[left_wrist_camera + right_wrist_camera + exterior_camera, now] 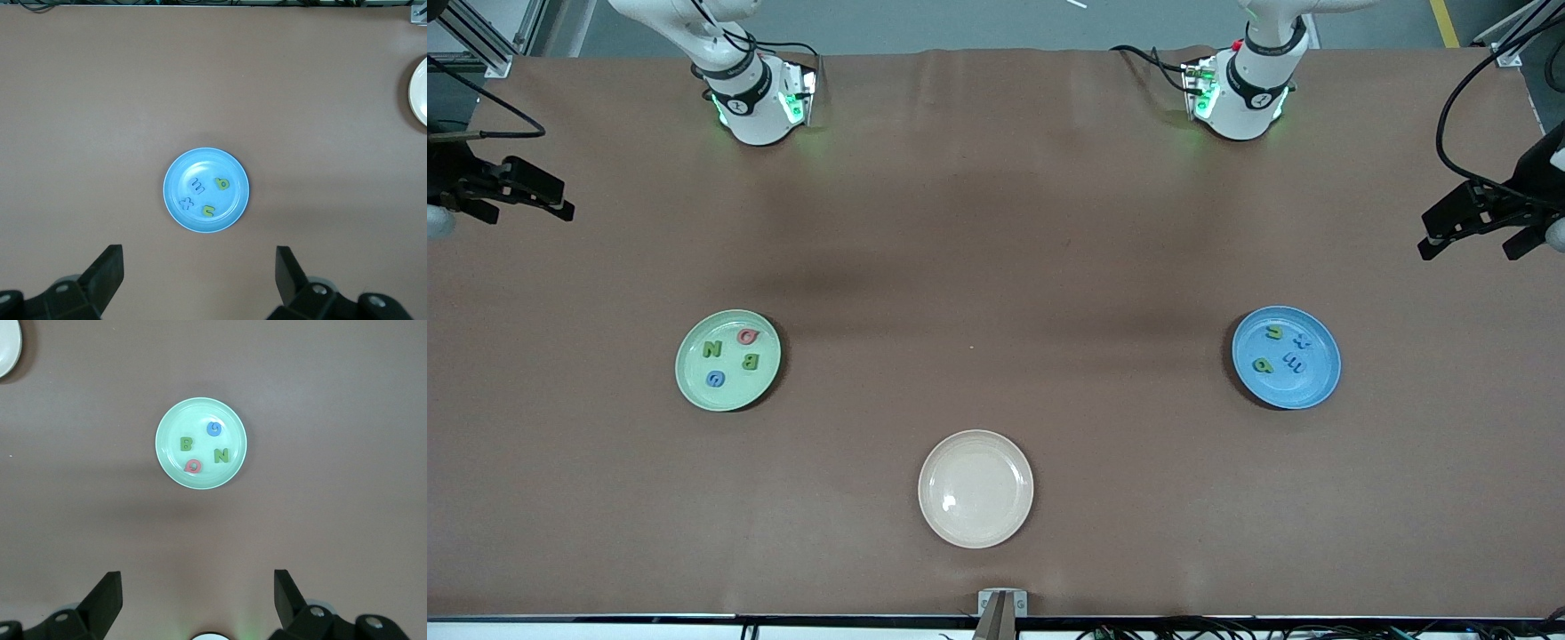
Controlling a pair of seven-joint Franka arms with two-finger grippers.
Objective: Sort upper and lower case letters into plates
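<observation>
Left gripper and right gripper are hanging high at the table ends, jaws apart, empty. Green plate is holding four capitals; blue plate four lowercase letters; one beige plate.

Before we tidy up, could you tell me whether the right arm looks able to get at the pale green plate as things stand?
Probably yes: the right hand hangs open above the table, and nothing lies between it and the pale green plate.

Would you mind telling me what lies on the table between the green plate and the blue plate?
Nothing: in the front view the brown cloth between the green plate and the blue plate is bare. The cream plate sits nearer the camera, off that line.
</observation>
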